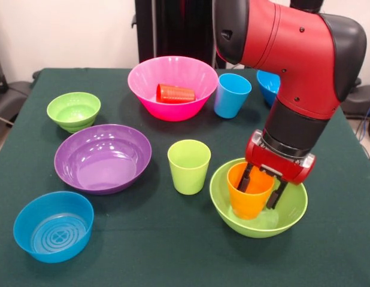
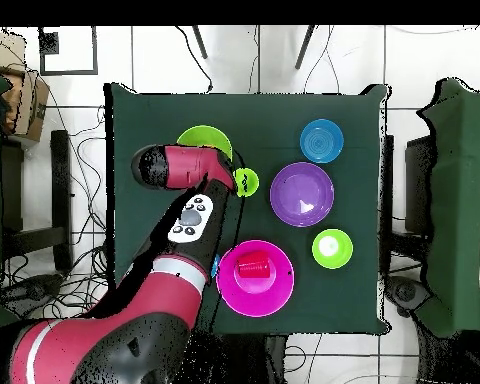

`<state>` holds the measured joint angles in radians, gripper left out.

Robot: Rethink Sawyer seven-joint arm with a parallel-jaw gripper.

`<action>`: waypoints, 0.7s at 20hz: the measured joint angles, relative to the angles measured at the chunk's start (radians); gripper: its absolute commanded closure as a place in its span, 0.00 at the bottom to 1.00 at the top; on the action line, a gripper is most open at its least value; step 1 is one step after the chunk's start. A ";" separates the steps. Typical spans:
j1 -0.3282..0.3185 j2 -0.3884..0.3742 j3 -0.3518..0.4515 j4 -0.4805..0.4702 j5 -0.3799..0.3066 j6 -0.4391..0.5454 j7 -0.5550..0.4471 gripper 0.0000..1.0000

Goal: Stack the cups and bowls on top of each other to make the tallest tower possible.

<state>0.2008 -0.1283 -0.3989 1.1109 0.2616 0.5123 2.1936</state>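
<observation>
The orange cup (image 1: 248, 203) stands inside the large lime green bowl (image 1: 257, 227) at the front right. My gripper (image 1: 260, 191) is down over it. One finger is inside the cup and the other is outside its right wall, and they stand apart. The red cup (image 1: 176, 94) lies on its side in the large pink bowl (image 1: 173, 110). The light blue cup (image 1: 231, 95) and lime green cup (image 1: 188, 166) stand upright on the table. The large blue bowl (image 1: 267, 84) is partly hidden behind my arm. In the overhead view my arm hides the gripper and the orange cup.
The large purple bowl (image 1: 102, 158), small lime green bowl (image 1: 73, 110) and small blue ringed bowl (image 1: 53, 226) sit on the left of the green table. The overhead view shows the purple bowl (image 2: 302, 194), pink bowl (image 2: 274, 295) and lime bowl (image 2: 206, 140).
</observation>
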 measured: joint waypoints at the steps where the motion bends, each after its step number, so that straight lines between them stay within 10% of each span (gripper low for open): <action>1: 0.000 0.000 0.000 -0.003 0.000 0.009 0.000 0.00; 14: 0.000 0.002 0.001 -0.046 0.000 0.083 0.000 0.00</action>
<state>0.2008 -0.1263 -0.3979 1.0649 0.2615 0.5957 2.1936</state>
